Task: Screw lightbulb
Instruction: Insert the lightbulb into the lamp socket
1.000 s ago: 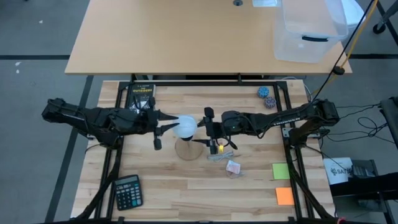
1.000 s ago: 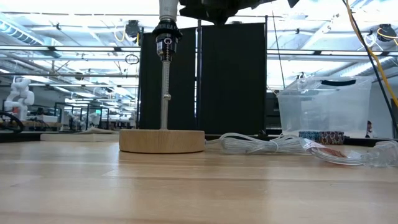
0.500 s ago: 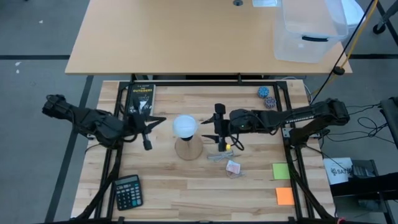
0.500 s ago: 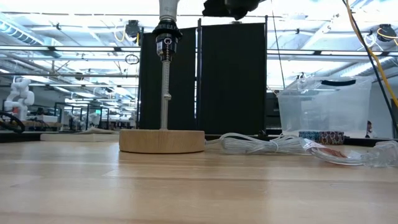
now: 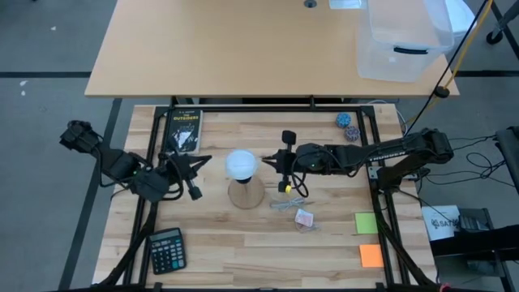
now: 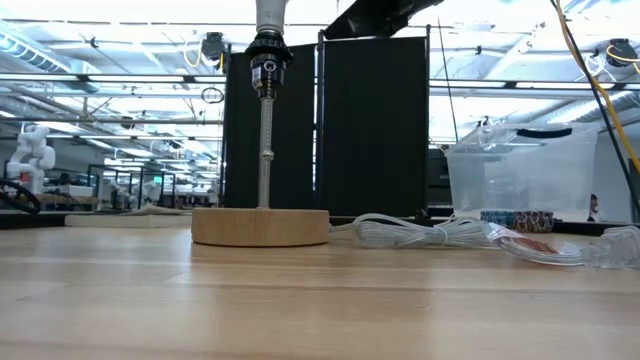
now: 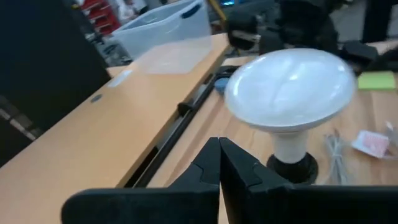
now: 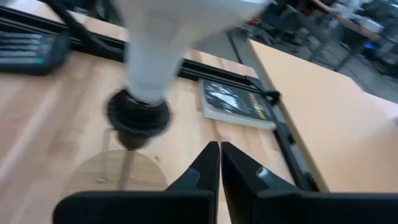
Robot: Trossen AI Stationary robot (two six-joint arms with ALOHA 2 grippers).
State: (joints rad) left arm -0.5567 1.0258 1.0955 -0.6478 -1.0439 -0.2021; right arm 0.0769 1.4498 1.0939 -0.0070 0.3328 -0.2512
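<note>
The lightbulb [image 5: 241, 165] now sits upright in the black socket [image 7: 292, 168] on top of the wooden lamp stand [image 5: 246, 195], near the middle of the table [image 5: 324, 243], with nothing touching it. A second ago both hands were right at the bulb, the left one on its dome; half a second ago they had let go and pulled apart. Now the left hand [image 5: 193, 172] hangs well to the left of the stand, and its wrist view shows its 2 fingers [image 7: 208, 165] pressed together, holding nothing. The right hand [image 5: 285, 160] hovers just to the right of the stand, above the clear lamp cord [image 5: 288, 203], and its fingers [image 8: 211, 163] are likewise drawn together and empty.

Both arms backing away while the bulb stays put suggests the screwing is finished, or very nearly so. How deep the thread sits cannot be read: in the right wrist view the bulb's neck meets the socket squarely, with no tilt visible. The low view shows the stand's round base [image 6: 260, 226] resting flat on the table, so the release seems not to have disturbed it.
</note>
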